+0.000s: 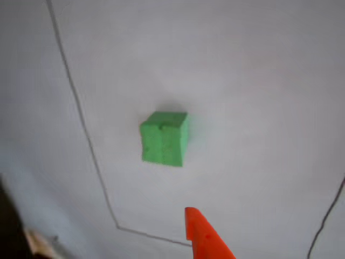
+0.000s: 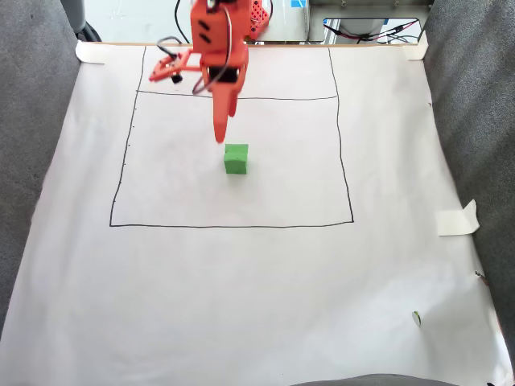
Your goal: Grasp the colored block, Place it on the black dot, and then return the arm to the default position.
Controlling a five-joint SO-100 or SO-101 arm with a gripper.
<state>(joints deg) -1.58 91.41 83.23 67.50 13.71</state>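
- Resting on the white paper (image 2: 241, 281), inside the drawn rectangle (image 2: 233, 225), the colored block (image 2: 236, 159) sits upright with nothing holding it; no black dot can be made out around it.
- Judging by its dented faces and centre seam in the other view (image 1: 164, 138), it looks like soft, light foam, so it should squash a little and grip well rather than slip.
- A hold across two opposite side faces, low on the body, seems the safest.
- The arm (image 2: 216, 48) reaches down from the far edge, and its gripper (image 2: 219, 137) hangs just beside the block, up and to the left in the fixed view, not touching it.
- Its orange jaws taper to one point there, but are open and holding nothing.
- One orange tip (image 1: 202, 234) shows at the other view's bottom edge.
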